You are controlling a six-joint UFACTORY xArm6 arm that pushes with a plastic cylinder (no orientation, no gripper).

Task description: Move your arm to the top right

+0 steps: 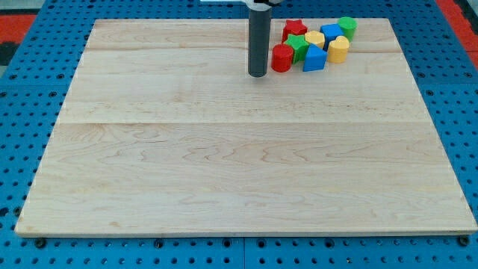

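**Tip near the top, blocks crowd the corner I want**

The wooden board (224, 149) fills most of the view, sitting on a blue pegboard table (22, 149). Most of it is bare; everything sits up by the top edge, right of centre.

My rod (258, 41) comes down from the view's top, approx. mid-board. It's a plain rod w/ no jaws, holding nothing. My tip (258, 75) rests on the wood, just left of the red cylinder (281, 58), very near, maybe touching; can't tell.

The blocks are bunched tight, probably pushed together: red star (294, 29), green star (299, 46), blue block (314, 59), blue cube (331, 32), yellow block (314, 38), yellow heart (339, 49), green cylinder (347, 28).

The top right corner lies beyond that cluster, so I judge a straight run right would shove blocks along.
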